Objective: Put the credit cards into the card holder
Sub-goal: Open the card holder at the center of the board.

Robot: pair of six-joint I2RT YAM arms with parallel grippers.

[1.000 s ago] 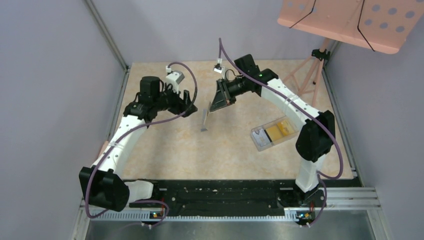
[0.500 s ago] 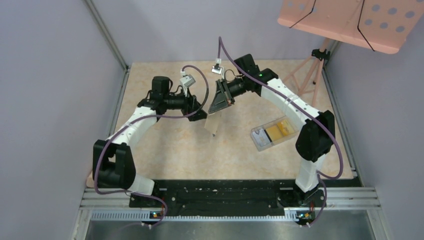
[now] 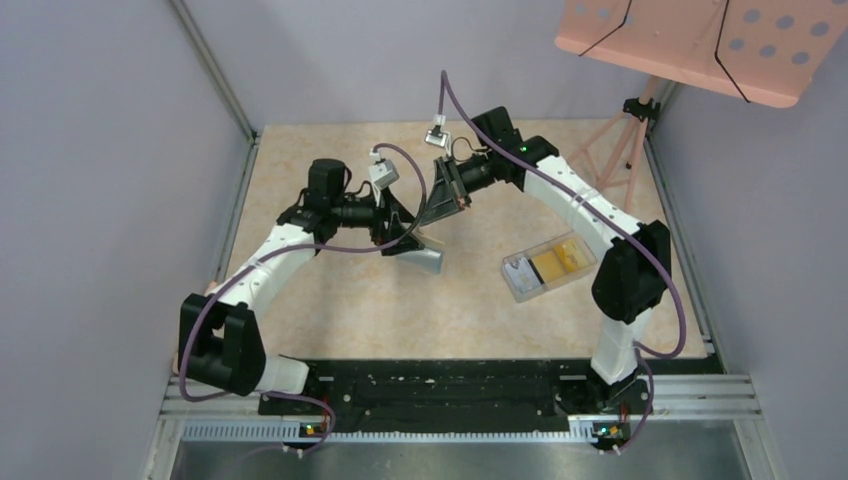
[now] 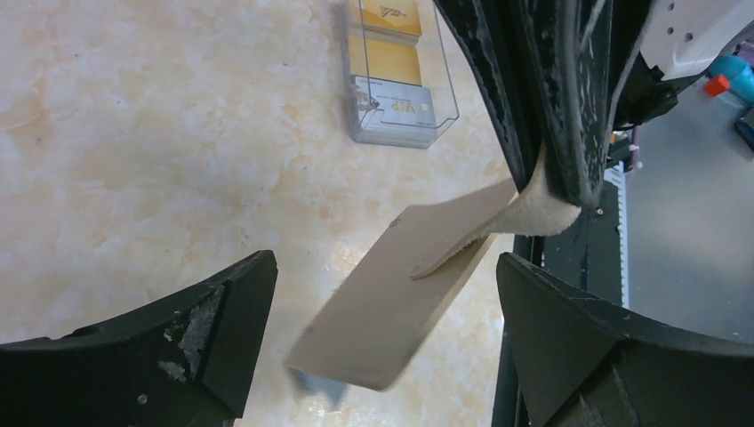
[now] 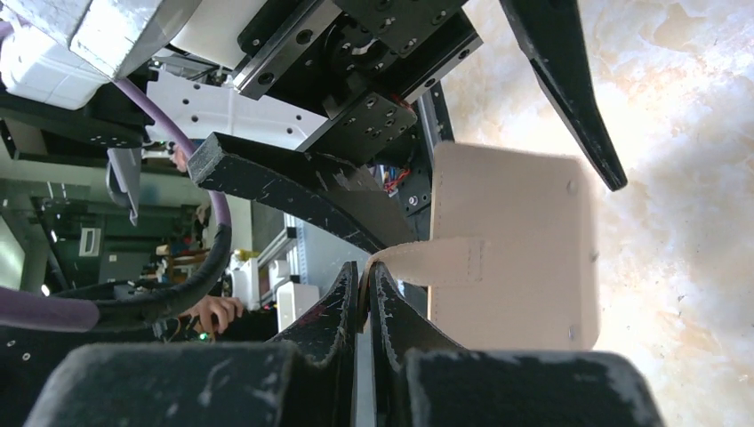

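**A:** Table layout?

**B:** The left gripper has its fingers spread wide, flanking the card holder. The right gripper pinches its strap, holding it aloft mid-table. Its long axis slants down toward the near edge. The clear box of credit cards lies to the right.

**A:** Since before?

**B:** The left gripper closed in, and the holder now faces up more broadly.

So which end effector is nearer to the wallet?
Right. The right end effector pinches the wallet by its strap; the left end effector stands open around it, no contact visible.

Beige card holder, its tab in right gripper
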